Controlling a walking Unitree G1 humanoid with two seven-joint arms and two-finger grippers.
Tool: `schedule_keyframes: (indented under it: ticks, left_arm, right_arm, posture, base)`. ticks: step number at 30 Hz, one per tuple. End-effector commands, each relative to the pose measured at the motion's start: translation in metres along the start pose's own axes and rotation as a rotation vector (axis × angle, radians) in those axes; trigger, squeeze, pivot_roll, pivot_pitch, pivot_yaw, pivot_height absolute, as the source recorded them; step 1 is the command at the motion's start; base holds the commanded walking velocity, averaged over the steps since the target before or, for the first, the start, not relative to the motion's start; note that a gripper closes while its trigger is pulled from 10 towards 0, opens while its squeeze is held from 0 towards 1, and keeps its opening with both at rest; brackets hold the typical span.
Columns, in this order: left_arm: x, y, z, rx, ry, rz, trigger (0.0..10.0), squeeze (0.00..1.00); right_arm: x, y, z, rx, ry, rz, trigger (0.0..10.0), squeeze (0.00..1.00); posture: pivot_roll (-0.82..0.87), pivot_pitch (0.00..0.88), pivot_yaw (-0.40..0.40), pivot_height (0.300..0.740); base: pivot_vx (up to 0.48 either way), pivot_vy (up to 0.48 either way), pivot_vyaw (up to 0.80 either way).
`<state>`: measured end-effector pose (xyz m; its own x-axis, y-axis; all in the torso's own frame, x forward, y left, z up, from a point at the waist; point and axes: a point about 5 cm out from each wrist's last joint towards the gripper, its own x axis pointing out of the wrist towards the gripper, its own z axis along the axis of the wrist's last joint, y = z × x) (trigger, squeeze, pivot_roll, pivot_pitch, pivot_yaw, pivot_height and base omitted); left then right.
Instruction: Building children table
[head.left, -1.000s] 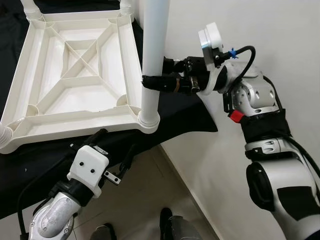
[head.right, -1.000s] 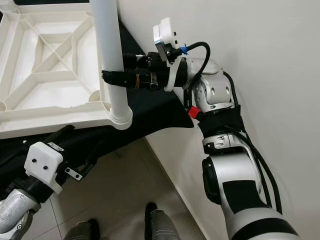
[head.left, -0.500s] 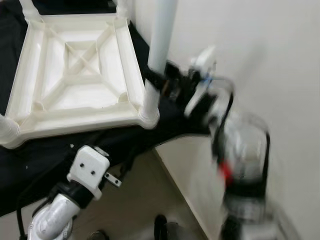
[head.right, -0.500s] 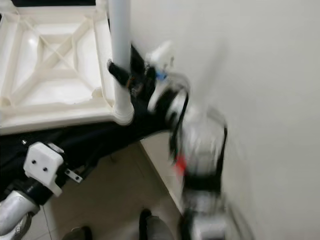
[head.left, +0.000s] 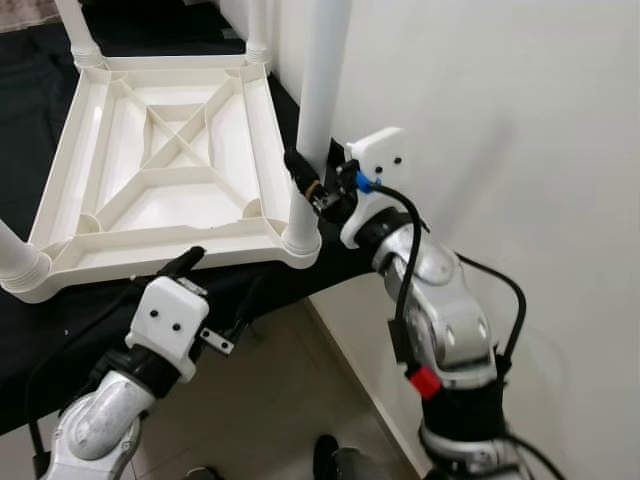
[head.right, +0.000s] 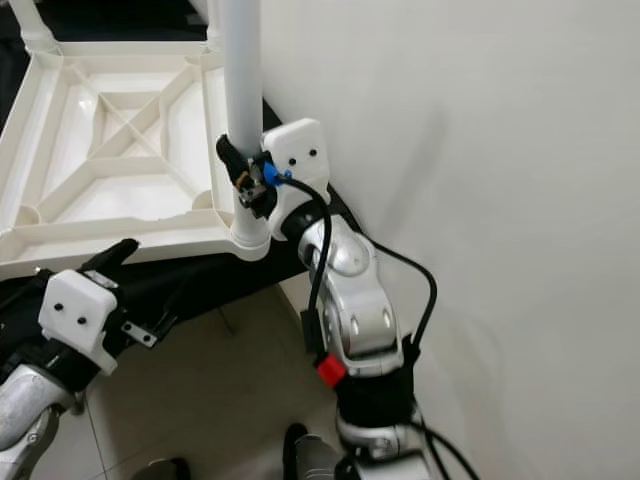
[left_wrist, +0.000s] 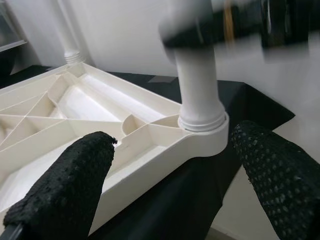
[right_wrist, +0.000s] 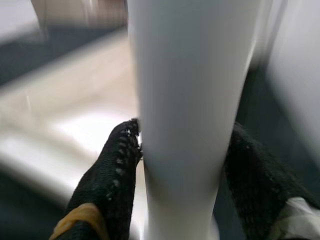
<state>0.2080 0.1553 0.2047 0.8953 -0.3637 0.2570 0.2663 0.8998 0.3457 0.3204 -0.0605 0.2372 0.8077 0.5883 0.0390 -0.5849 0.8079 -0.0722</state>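
Risk first: the right claw (head.left: 303, 180) was clamped shut around the near-right leg (head.left: 322, 95), low down just above its socket, so a sideways pull or twist could cock the leg in the socket, pop it loose, or drag the whole upside-down tabletop (head.left: 160, 170) off the black-covered counter (head.left: 340, 255), whose corner lay right under that socket. The wall (head.left: 520, 130) stood just beside the leg, so the arm could knock it. The left claw (left_wrist: 165, 185) was wide open, holding nothing, hovering near the near-right corner; closing blind could nudge the frame. Count: one tabletop lying ribs-up on the counter, four legs standing in its corners, two claws, one counter.
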Motion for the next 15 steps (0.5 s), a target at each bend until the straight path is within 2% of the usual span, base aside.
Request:
schedule_keyframes:
  ticks: [1,2,3,4,5,6,7,9,11,12,13,14,15]
  left_arm:
    - [-0.002,-0.007,-0.007,-0.027,0.027,-0.023,10.0,0.0]
    - [-0.003,-0.009,-0.008,-0.034,0.034,-0.03,10.0,0.0]
    - [-0.003,-0.009,-0.008,-0.034,0.034,-0.03,10.0,0.0]
    - [-0.006,-0.013,-0.011,-0.045,0.048,-0.043,10.0,0.0]
    - [-0.006,-0.013,-0.011,-0.045,0.048,-0.043,10.0,0.0]
    - [-0.009,-0.018,-0.013,-0.06,0.059,-0.057,10.0,0.0]
    - [-0.009,-0.018,-0.013,-0.06,0.059,-0.057,10.0,0.0]
    - [-0.015,-0.028,-0.016,-0.079,0.073,-0.079,10.0,0.0]
    - [-0.015,-0.028,-0.016,-0.079,0.073,-0.079,10.0,0.0]
    - [-0.018,-0.031,-0.017,-0.091,0.075,-0.082,10.0,0.0]
    - [-0.018,-0.031,-0.017,-0.091,0.075,-0.082,10.0,0.0]
    - [-0.023,-0.038,-0.017,-0.105,0.07,-0.083,10.0,0.0]
    - [-0.023,-0.038,-0.017,-0.105,0.07,-0.083,10.0,0.0]
  right_arm:
    - [-0.002,-0.001,0.013,0.054,-0.057,0.103,10.0,1.0]
    - [-0.004,-0.003,0.02,0.057,-0.091,0.164,10.0,1.0]
    - [-0.004,-0.003,0.02,0.057,-0.091,0.164,10.0,1.0]
    - [-0.007,-0.008,0.028,0.018,-0.129,0.258,10.0,1.0]
    - [-0.007,-0.008,0.028,0.018,-0.129,0.258,10.0,1.0]
    - [-0.013,-0.013,0.039,-0.019,-0.169,0.388,10.0,1.0]
    - [-0.013,-0.013,0.039,-0.019,-0.169,0.388,10.0,1.0]
    - [-0.022,-0.023,0.053,-0.082,-0.212,0.559,10.0,1.0]
    - [-0.022,-0.023,0.053,-0.082,-0.212,0.559,10.0,1.0]
    - [-0.023,-0.026,0.056,-0.112,-0.213,0.614,10.0,1.0]
    - [-0.023,-0.026,0.056,-0.112,-0.213,0.614,10.0,1.0]
    - [-0.021,-0.03,0.058,-0.137,-0.206,0.665,10.0,0.7]
    - [-0.021,-0.03,0.058,-0.137,-0.206,0.665,10.0,0.7]
  posture:
    - [0.09,0.262,-0.101,0.74]
    - [0.09,0.259,-0.101,0.74]
    - [0.09,0.259,-0.101,0.74]
    - [0.09,0.261,-0.099,0.74]
    - [0.09,0.261,-0.099,0.74]
    - [0.09,0.267,-0.1,0.74]
    - [0.09,0.267,-0.1,0.74]
    - [0.09,0.271,-0.098,0.74]
    - [0.09,0.271,-0.098,0.74]
    - [0.09,0.273,-0.097,0.74]
    - [0.09,0.273,-0.097,0.74]
    - [0.09,0.282,-0.099,0.74]
    - [0.09,0.282,-0.099,0.74]
  base:
    - [0.0,0.0,0.0]
    - [0.0,0.0,0.0]
    - [0.0,0.0,0.0]
    - [0.0,0.0,0.0]
    - [0.0,0.0,0.0]
    - [0.0,0.0,0.0]
    - [0.0,0.0,0.0]
    - [0.0,0.0,0.0]
    - [0.0,0.0,0.0]
    - [0.0,0.0,0.0]
    - [0.0,0.0,0.0]
    - [0.0,0.0,0.0]
    - [0.0,0.0,0.0]
